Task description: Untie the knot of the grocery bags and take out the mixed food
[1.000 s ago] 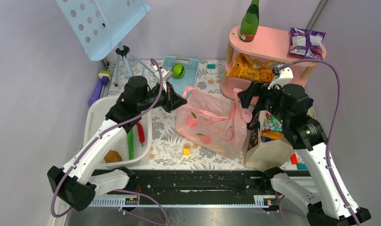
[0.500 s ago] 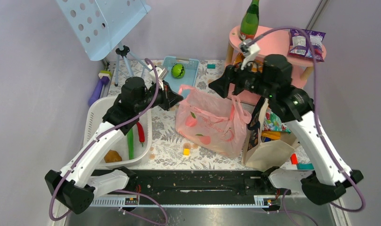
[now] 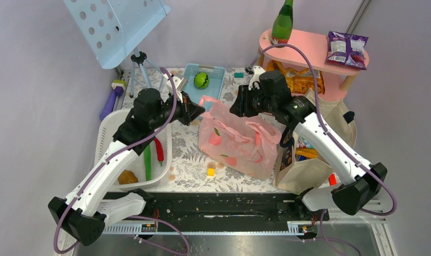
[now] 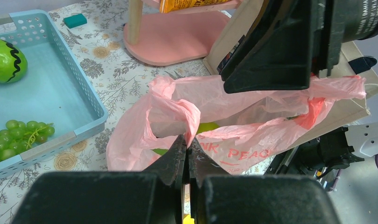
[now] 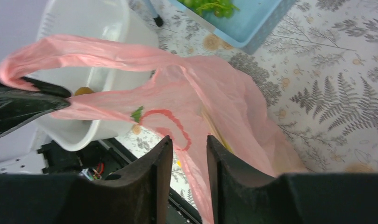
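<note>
The pink grocery bag (image 3: 237, 141) lies mid-table, with something yellow-green (image 4: 208, 127) showing through its film. My left gripper (image 3: 198, 111) is shut on the bag's left handle loop (image 4: 177, 109) and holds it raised; the fingertips (image 4: 180, 142) meet tight on the film. My right gripper (image 5: 189, 144) hovers over the bag's top, its jaws apart with pink film (image 5: 201, 93) showing in the gap. The beige canvas tote (image 3: 309, 170) stands at the right with colourful packets (image 3: 308, 140) inside. Any knot is hidden.
A pink shelf (image 3: 309, 48) behind the tote carries a green bottle (image 3: 282, 24), a purple packet (image 3: 346, 48) and orange packets (image 3: 301, 80). A blue basket (image 3: 217, 80) sits at the back and a white basket (image 3: 109, 133) at the left. A yellow cube (image 3: 211, 172) lies near the bag.
My right arm swung left from above the tote to the pink bag's top, and its jaws narrowed. The left gripper kept its hold on the handle, shifting slightly left.
</note>
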